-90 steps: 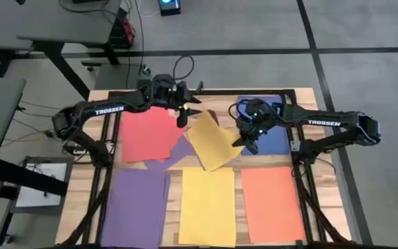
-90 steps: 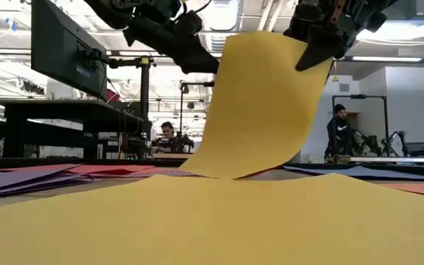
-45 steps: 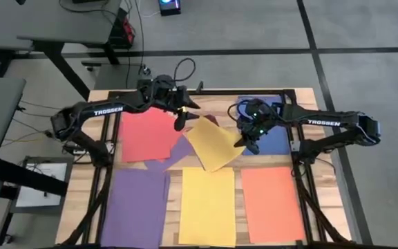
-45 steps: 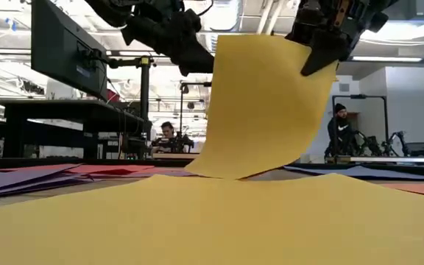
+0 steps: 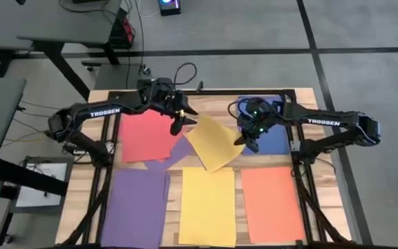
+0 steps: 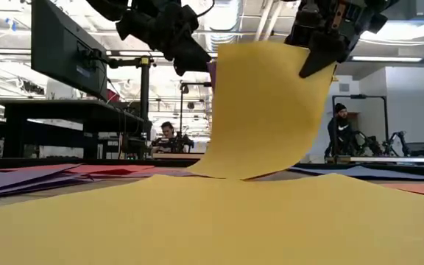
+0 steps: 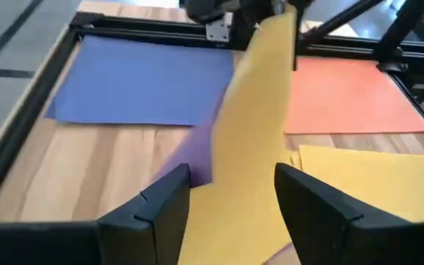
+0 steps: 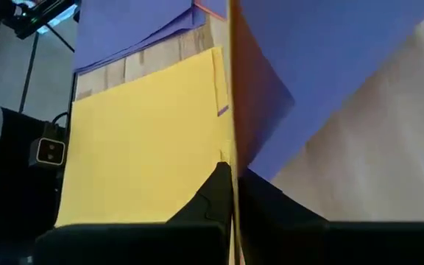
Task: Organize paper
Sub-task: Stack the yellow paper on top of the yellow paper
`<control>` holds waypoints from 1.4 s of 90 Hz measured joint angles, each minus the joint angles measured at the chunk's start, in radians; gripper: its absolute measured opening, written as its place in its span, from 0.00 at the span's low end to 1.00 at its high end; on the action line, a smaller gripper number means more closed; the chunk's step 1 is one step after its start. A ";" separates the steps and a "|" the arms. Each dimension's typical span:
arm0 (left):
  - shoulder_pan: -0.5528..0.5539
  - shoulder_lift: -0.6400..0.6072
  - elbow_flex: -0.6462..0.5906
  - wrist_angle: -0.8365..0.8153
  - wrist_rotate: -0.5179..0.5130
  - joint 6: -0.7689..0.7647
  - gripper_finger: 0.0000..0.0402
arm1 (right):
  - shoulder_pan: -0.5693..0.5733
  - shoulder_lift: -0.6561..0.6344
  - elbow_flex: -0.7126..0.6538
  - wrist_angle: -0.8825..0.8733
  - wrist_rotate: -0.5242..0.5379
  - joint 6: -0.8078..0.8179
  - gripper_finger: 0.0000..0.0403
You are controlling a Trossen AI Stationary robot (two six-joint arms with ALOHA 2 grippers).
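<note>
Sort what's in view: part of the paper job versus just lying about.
Job: lifted yellow sheet pinched by right pincer; left pincer open beside it; red, blue, purple, yellow, orange stacks.
Lying about: white printed sheet off the table, cables.

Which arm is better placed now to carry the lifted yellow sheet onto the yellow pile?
The right arm, probably. Its gripper is shut on the lifted yellow sheet, near the yellow pile. The left gripper hangs open by the sheet's far corner, holding nothing.
</note>
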 joint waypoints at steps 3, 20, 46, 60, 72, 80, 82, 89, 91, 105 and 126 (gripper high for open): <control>-0.008 0.000 0.000 -0.010 0.001 0.005 0.45 | -0.003 0.000 0.000 0.000 0.000 0.000 0.00; -0.029 0.000 0.000 -0.001 -0.025 0.037 0.45 | -0.013 0.000 0.000 0.000 0.000 -0.011 0.00; -0.030 -0.070 0.007 -0.048 -0.196 -0.017 0.45 | -0.010 0.000 0.000 0.000 0.000 -0.023 0.00; -0.063 -0.053 -0.002 -0.051 -0.182 -0.027 0.45 | -0.010 0.000 0.000 0.001 -0.001 -0.023 0.00; -0.067 0.027 -0.005 -0.019 -0.190 -0.028 0.45 | -0.008 0.000 0.000 0.005 -0.002 -0.039 0.00; -0.059 0.075 -0.005 0.051 -0.199 -0.041 0.45 | -0.007 0.000 0.000 0.004 -0.003 -0.039 0.00; -0.057 0.084 -0.005 0.070 -0.199 -0.045 0.45 | -0.007 0.000 0.000 0.004 -0.003 -0.040 0.00; -0.048 0.108 -0.005 0.113 -0.199 -0.051 0.45 | -0.007 0.000 0.000 0.004 -0.004 -0.040 0.00; -0.046 0.114 -0.005 0.118 -0.199 -0.049 0.45 | -0.006 0.000 0.000 0.004 -0.004 -0.040 0.00; -0.025 0.136 -0.005 0.132 -0.200 -0.044 0.45 | 0.003 0.000 0.001 0.003 -0.004 -0.038 0.00; -0.004 0.134 -0.005 0.165 -0.228 -0.008 0.45 | 0.005 0.000 0.001 0.003 -0.005 -0.034 0.00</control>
